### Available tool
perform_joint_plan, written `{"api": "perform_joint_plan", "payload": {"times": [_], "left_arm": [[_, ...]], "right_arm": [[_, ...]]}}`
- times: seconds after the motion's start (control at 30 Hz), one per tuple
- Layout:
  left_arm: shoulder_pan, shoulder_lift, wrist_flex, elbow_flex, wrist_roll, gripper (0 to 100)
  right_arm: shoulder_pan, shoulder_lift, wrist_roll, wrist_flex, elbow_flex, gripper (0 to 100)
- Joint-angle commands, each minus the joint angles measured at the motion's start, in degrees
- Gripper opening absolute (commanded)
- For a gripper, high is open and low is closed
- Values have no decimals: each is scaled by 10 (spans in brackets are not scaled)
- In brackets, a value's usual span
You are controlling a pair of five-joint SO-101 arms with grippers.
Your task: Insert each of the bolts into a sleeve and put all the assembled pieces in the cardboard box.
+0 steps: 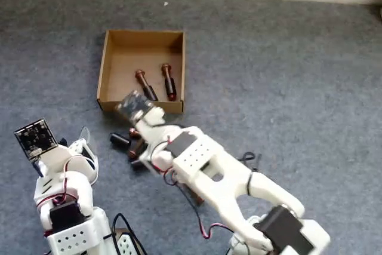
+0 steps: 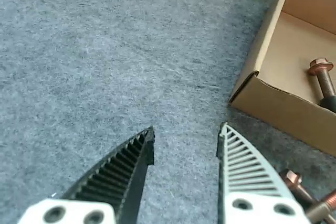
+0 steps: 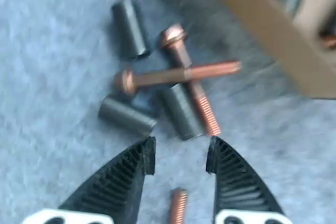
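Bolts, three among three sleeves, lie by the cardboard box's near wall, two assembled pieces inside; my left gripper and right gripper gape empty.

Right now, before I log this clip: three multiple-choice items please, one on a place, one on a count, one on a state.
1. Where do the assembled pieces lie? A on an arm; B in the cardboard box; C under the box.
2. How many loose sleeves lie before the right gripper? A one; B six; C three.
3. The left gripper is: A open, empty; B shut on a bolt; C shut on a sleeve.
Key: 1 B, both rest on its floor; 2 C, three dark tubes in the right wrist view; 3 A, its jaws stand apart, nothing between.
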Motion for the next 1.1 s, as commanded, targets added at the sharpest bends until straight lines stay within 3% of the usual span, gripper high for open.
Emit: {"api": "perform_joint_plan", "payload": {"times": [0.0,0.17,0.5,0.7,1.07], "left_arm": [[-40,-2,-16,-8,-6,210],[-79,-2,-39,-3,-6,210],[-79,-2,-40,-3,-6,210],[-79,-2,-40,-3,-6,210],[-79,-2,-40,-3,-6,210]], "right_arm": [[-39,26,38,5,-33,152],[-64,32,120,3,-34,152],[-67,51,129,4,-92,155],[-76,122,184,5,-118,155],[-75,189,185,5,-132,152]]}}
